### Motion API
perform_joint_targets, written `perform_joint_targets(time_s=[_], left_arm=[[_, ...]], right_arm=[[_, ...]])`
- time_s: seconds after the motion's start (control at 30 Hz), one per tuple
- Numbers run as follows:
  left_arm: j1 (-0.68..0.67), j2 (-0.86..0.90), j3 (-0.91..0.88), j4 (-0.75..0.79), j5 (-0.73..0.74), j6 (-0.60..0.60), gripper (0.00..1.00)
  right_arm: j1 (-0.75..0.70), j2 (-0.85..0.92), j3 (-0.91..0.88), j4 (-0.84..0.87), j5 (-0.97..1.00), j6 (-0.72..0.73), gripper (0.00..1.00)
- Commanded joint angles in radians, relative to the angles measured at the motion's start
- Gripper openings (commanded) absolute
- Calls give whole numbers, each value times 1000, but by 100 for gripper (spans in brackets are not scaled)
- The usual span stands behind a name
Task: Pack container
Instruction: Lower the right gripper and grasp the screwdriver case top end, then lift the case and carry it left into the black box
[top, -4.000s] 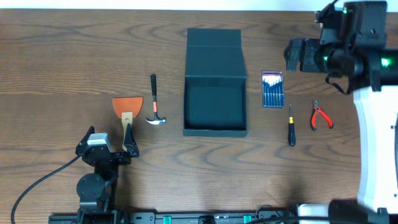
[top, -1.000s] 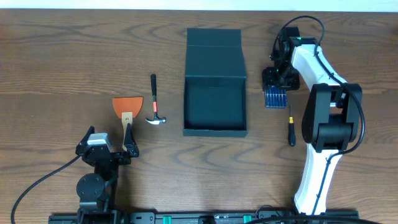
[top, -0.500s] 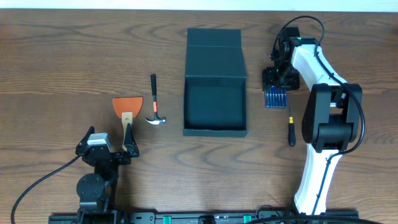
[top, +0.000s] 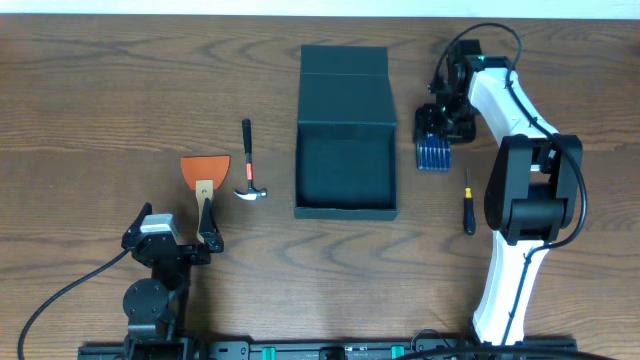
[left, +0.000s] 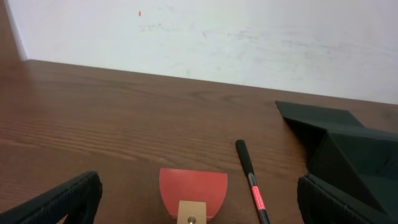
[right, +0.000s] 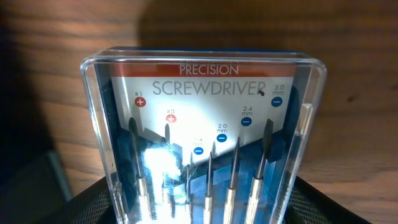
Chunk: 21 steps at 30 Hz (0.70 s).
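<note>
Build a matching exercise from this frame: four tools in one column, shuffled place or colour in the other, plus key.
Tools
1. hammer
2. scraper
3. precision screwdriver set
4. loose screwdriver

Place or colour
A. between the fingers of the right gripper
B. orange blade, farthest left of the four
C. lies alone, right of the container
D. black handle, just left of the container

Pairs: 1-D, 2-B, 3-A, 4-C
</note>
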Motion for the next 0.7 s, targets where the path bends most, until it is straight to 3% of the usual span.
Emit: perform_joint_targets(time_s=[0.0,0.4,0.67], left_arm=[[5,0,-19,-37,-9,10,98],[5,0,-19,-37,-9,10,99],[5,-1,-19,-37,-9,10,99]], right_arm=[[10,-79,77,-10,-20,-12,8],[22,-260,180,-53,2,-40,10],[129,-426,181,-63,2,-157,13]])
